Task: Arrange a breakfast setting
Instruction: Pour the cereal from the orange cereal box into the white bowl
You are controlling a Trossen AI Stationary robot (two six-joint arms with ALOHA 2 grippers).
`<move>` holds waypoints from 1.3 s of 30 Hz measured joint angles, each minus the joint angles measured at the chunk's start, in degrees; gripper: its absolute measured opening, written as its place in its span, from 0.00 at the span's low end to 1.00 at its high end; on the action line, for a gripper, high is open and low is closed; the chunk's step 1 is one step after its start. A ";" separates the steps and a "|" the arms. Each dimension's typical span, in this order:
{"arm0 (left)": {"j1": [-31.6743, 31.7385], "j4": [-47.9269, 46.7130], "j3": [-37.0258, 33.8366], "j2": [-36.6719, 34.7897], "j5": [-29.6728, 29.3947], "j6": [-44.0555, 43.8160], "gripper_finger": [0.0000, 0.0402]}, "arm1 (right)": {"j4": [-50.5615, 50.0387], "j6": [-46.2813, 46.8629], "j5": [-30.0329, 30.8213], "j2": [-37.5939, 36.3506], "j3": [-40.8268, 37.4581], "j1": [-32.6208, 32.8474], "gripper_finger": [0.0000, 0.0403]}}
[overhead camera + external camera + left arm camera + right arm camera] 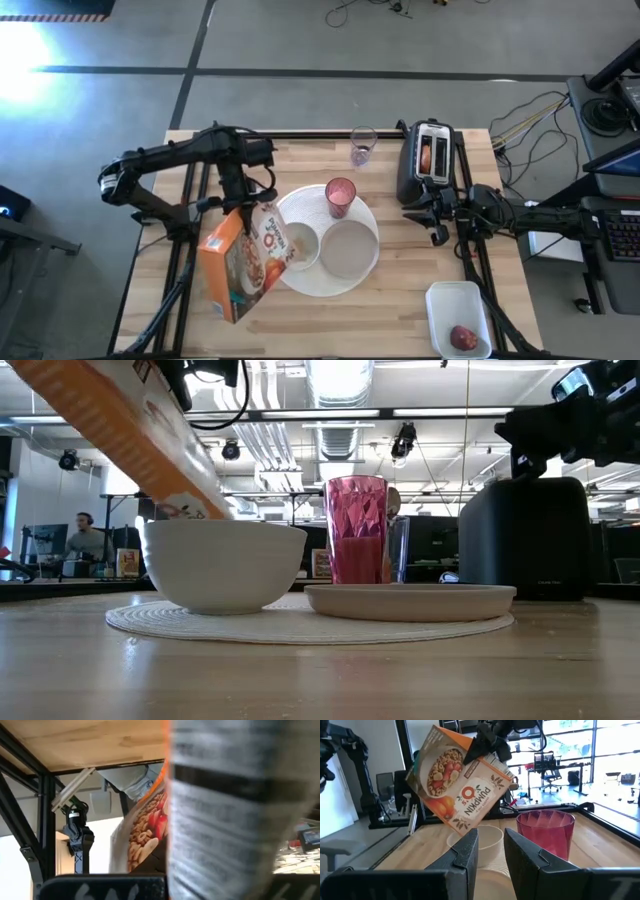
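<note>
So, halfway: left gripper [233, 203] fingers pinching cereal box [240, 262], tipped over small white bowl [300, 244]; red apple [462, 337] lower right, unplaced; right gripper [432, 212] fingers slightly apart, empty.

A robotics lab inside an open-plan office: a butcher-block table [400, 300] on a black metal frame stands on a polished concrete floor [300, 40] marked with dark tape lines, cables trailing across it. Beyond the table, exposed silver ducts [335, 380] and strip lights run along the ceiling. A person [88, 540] sits at a monitor in the background, and office chairs [547, 770] stand by large windows. A keyboard sits to the right of the table.
</note>
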 joint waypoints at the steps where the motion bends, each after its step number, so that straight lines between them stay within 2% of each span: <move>1: 0.15 -0.02 0.22 0.02 -0.15 -0.06 0.00 | -0.03 -0.16 -0.01 -0.01 0.01 0.00 0.21; 4: 0.58 0.08 1.08 0.17 1.96 -0.15 0.00 | -0.40 -1.65 -0.09 0.00 0.01 0.02 0.21; 9: 1.02 0.10 2.68 0.12 -0.13 0.44 0.00 | -0.15 -0.53 -0.04 0.00 0.00 0.00 0.21; 24: 1.04 0.40 2.63 0.16 0.10 -0.56 0.00 | -0.09 -0.37 -0.02 0.00 0.02 0.00 0.21; 27: 1.37 0.00 2.50 0.35 -1.33 -0.82 0.00 | -0.43 -1.77 -0.09 0.00 0.02 0.02 0.21; 39: 1.48 0.06 2.52 1.96 0.48 -1.06 0.00 | -0.43 -1.68 -0.09 -0.07 0.00 0.02 0.21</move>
